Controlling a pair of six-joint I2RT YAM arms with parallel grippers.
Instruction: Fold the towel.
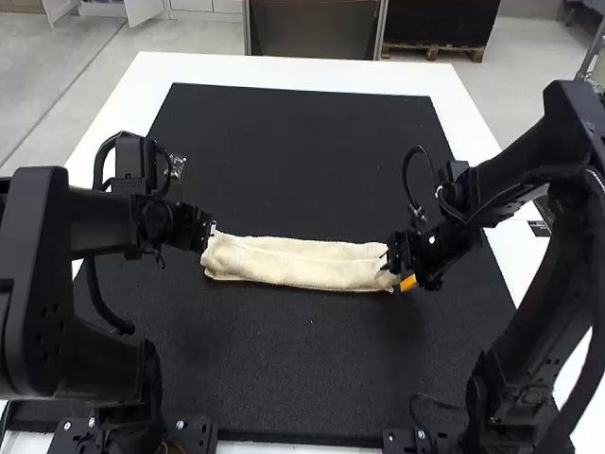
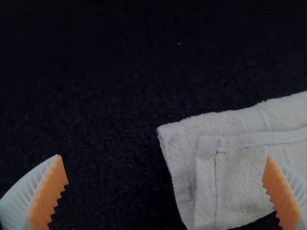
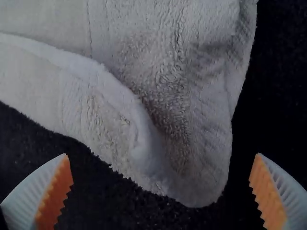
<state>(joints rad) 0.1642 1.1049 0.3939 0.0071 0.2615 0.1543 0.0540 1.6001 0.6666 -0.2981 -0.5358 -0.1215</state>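
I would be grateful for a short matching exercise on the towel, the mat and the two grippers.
1. left gripper
2. towel
3. right gripper
4. mat

A. black, under the cloth
B. open, by the strip's right end in the high view
C. cream, folded into a long strip
D. open, by the strip's left end in the high view

Pairs: 1-D, 2-C, 3-B, 4-A

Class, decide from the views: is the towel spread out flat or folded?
Folded: the towel lies as a long narrow strip, and the left wrist view shows one hemmed layer lying over another.
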